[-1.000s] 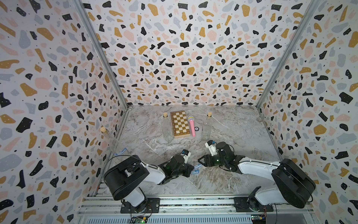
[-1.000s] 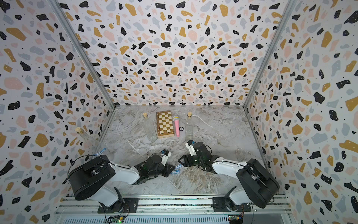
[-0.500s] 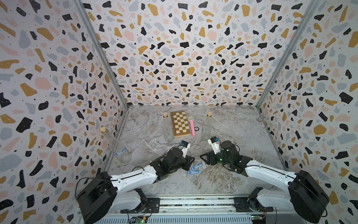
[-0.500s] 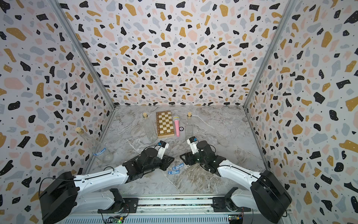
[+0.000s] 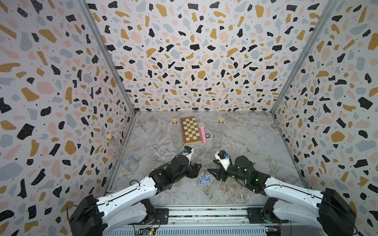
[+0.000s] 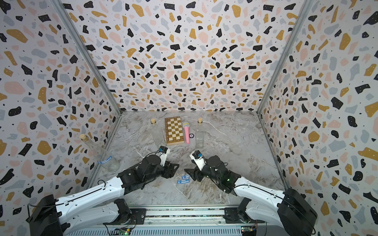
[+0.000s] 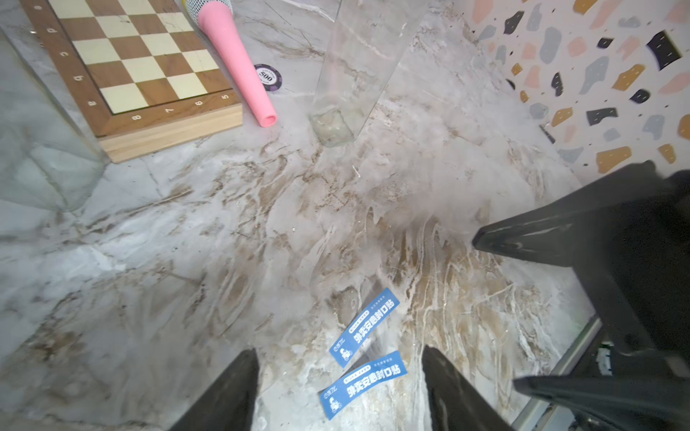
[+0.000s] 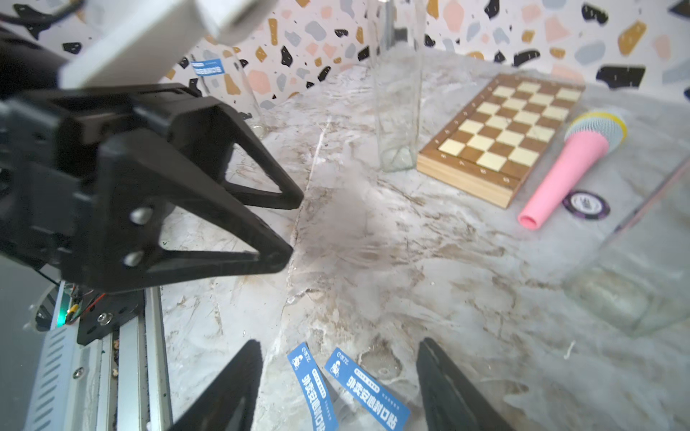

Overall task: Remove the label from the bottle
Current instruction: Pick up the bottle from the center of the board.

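The left tool point(image 5: 196, 171) and the right tool point(image 5: 212, 174) both hang low over the marble surface point(image 5: 225, 194), jaws wide apart and gripping nothing. Two loose labels point(image 5: 204, 179) lie flat between them. The corked bottle point(image 5: 123, 153) stands well apart by the left wall, with a blue band point(image 5: 127, 160) on its lower body.

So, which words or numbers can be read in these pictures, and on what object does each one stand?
"500": poker chip.
"8 7 6 5" and "e": chessboard rim.
"外卖安心封口贴": first loose label, second loose label; their small print is unreadable.
Too blurred to read: bottle label.
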